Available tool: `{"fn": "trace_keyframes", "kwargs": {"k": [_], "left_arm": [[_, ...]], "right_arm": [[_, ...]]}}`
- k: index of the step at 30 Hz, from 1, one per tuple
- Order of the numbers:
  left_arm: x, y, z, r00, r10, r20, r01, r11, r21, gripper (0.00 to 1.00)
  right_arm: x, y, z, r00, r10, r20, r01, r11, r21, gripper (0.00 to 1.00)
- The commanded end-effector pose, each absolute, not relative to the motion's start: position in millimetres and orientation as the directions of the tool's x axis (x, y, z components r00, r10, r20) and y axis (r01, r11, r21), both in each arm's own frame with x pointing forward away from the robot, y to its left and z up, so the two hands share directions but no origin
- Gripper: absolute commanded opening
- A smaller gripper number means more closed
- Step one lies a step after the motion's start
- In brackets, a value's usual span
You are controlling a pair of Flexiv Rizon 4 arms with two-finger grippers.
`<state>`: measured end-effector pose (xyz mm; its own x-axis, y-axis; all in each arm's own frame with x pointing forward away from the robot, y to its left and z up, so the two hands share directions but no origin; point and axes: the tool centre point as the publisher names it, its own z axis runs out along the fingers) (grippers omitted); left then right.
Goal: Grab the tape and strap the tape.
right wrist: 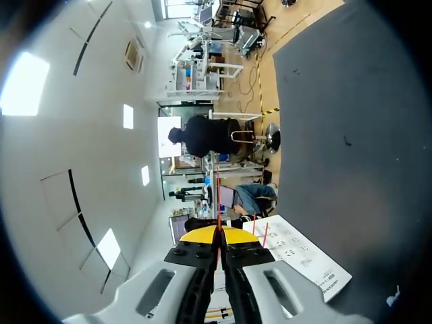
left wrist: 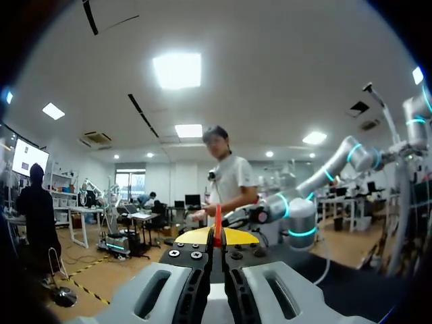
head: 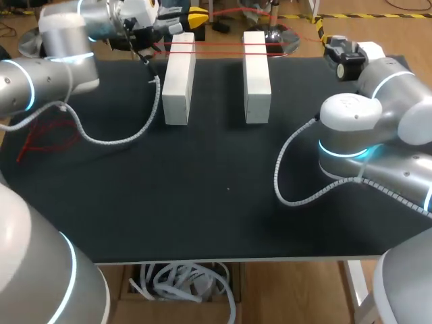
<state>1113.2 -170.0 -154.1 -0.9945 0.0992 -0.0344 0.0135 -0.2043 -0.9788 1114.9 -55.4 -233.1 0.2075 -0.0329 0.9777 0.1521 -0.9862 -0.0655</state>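
A thin red tape [head: 219, 46] runs in two strands across the far ends of two white blocks [head: 179, 77] [head: 256, 74] standing on the black table [head: 216, 202]. My left gripper [head: 196, 18] is beyond the table's far edge, behind the left block. In the left wrist view it [left wrist: 217, 236] is shut on the red tape [left wrist: 217, 219], which sticks out between the yellow tips. My right arm's wrist [head: 347, 54] is at the far right corner. In the right wrist view that gripper [right wrist: 218, 235] is shut on the tape [right wrist: 218, 196], with a white block [right wrist: 300, 260] beside it.
A loose tangle of red tape [head: 47, 138] lies on the table at the left. Corrugated cable hoses hang from both arms over the table [head: 128, 138] [head: 297, 196]. Both arms' bulky joints stand over the left and right edges.
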Motion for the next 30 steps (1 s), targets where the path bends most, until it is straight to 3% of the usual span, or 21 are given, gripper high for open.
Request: {"fn": "trace_keyframes", "kwargs": {"k": [1,19,30], "left_arm": [[1099.8,-173.0,-144.9,-1.000,0.019,-0.021,0.022,0.033,-0.999,0.00],[1103.2,-190.7,-155.8,-0.992,-0.112,-0.061,0.022,0.321,-0.947,0.00],[1104.4,-190.6,-154.4,-0.997,-0.057,-0.058,0.039,0.291,-0.956,0.00]], "right_arm": [[1114.9,-55.4,-231.4,0.214,-0.030,0.976,0.151,-0.986,-0.064,0.00],[1114.9,-55.4,-231.4,0.214,-0.030,0.976,0.151,-0.986,-0.064,0.00],[1114.9,-55.4,-231.4,0.214,-0.030,0.976,0.151,-0.986,-0.064,0.00]]}}
